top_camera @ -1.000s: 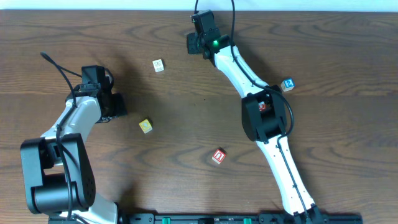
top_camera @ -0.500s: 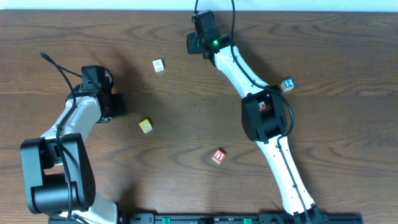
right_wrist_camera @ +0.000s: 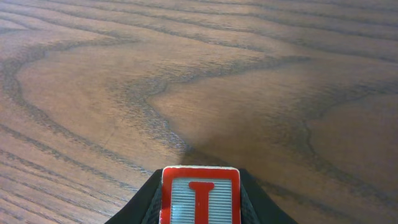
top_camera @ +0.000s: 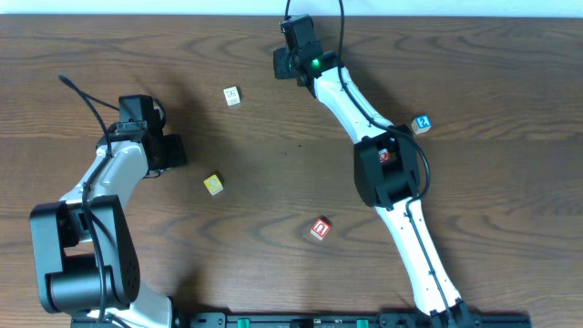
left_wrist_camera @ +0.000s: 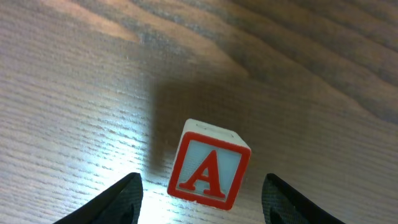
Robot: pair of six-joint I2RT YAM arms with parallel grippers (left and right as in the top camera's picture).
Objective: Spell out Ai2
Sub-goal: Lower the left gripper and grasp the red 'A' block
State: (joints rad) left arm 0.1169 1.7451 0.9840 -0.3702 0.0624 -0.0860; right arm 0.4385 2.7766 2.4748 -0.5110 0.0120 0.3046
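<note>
A red-framed block with the letter A (left_wrist_camera: 209, 163) sits on the table between the open fingers of my left gripper (left_wrist_camera: 202, 182), touching neither. In the overhead view the left gripper (top_camera: 173, 151) is at the left and hides that block. My right gripper (right_wrist_camera: 200, 177) is shut on a red-framed block with the letter I (right_wrist_camera: 200, 198), held low over the wood. In the overhead view the right gripper (top_camera: 285, 62) is at the far top centre. A blue block with a 2 (top_camera: 421, 124) lies at the right.
A white block (top_camera: 231, 95) lies at the upper middle, a yellow block (top_camera: 213, 184) at centre left and a red block (top_camera: 320, 228) at lower centre. The right arm (top_camera: 355, 105) stretches diagonally across the table's right half.
My left gripper has shifted very slightly to the right. The right arm and the loose blocks have not moved.
</note>
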